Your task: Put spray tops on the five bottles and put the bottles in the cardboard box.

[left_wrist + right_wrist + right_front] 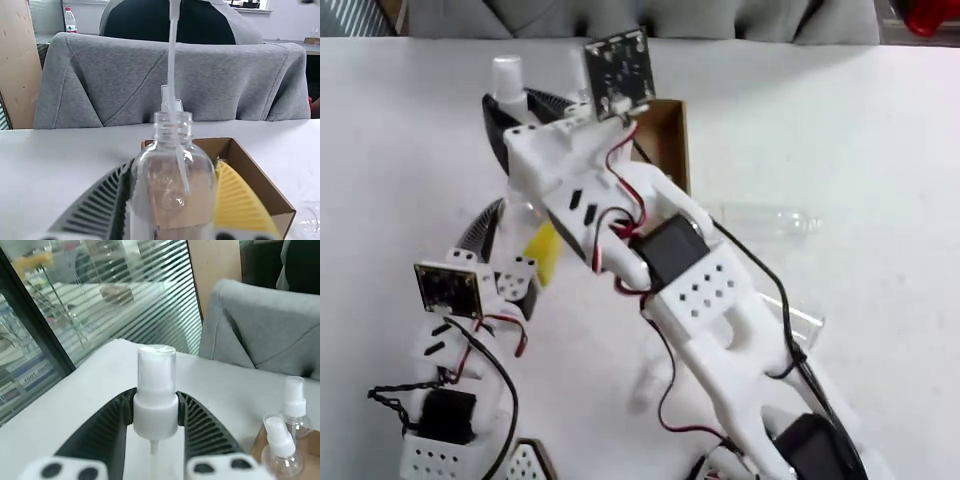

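My left gripper (175, 212) is shut on a clear bottle (172, 170), holding it upright between a black finger (105, 205) and a yellow finger (240, 200). A thin dip tube (172, 75) comes down from above through the bottle's open neck. My right gripper (155, 407) is shut on the white spray top (156, 385), with its tube pointing down. From the high view, the right gripper (510, 110) and spray top (507, 72) sit above the left gripper (515, 235). The cardboard box (255, 175) stands just behind the bottle.
Two bottles with spray tops (295, 405) stand in the cardboard box (670, 140). Another clear bottle (770, 220) lies on its side on the white table, right of the box. A grey chair back (225, 85) rises beyond the far table edge.
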Robot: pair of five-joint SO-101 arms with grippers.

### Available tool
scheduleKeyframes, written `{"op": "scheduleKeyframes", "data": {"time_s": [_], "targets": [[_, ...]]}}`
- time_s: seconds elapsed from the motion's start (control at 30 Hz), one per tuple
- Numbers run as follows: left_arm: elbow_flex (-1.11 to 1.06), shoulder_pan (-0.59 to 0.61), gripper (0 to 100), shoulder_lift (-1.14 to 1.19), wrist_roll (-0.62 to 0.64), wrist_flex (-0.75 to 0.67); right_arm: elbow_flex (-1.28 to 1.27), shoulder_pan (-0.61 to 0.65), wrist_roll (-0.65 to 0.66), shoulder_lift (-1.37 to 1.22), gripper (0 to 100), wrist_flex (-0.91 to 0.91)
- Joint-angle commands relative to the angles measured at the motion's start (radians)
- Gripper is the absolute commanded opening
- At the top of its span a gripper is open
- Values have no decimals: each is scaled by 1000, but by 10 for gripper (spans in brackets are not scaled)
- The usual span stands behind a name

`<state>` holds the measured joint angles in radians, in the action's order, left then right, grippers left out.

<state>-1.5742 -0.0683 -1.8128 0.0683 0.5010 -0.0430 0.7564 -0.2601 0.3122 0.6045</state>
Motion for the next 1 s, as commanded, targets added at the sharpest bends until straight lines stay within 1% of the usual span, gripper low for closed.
{"op": "scheduleKeyframes", "data": {"time_s": [0.0, 0.07, 0.23, 0.57, 0.67, 0.77, 0.83, 0.97], "targets": [[9, 13, 24, -18, -8, -35, 127, -12, -5, -18, 15, 79], [-5, 13, 24, -18, -8, -40, 192, -10, -3, -42, 15, 157], [-48, 15, 24, -18, -8, -112, 400, -8, -3, -140, 15, 380], [-49, 15, 24, -18, -8, -112, 764, -8, 2, -387, 15, 682], [-51, 15, 24, -18, -8, -112, 832, -8, 87, -443, 15, 730], [-51, 15, 24, -18, -8, -112, 872, -8, 144, -479, 15, 746], [-51, 15, 24, -18, -8, -112, 884, -7, 146, -487, 44, 753], [-52, 15, 24, -18, -8, -112, 895, 30, 150, -487, 187, 814]]}}
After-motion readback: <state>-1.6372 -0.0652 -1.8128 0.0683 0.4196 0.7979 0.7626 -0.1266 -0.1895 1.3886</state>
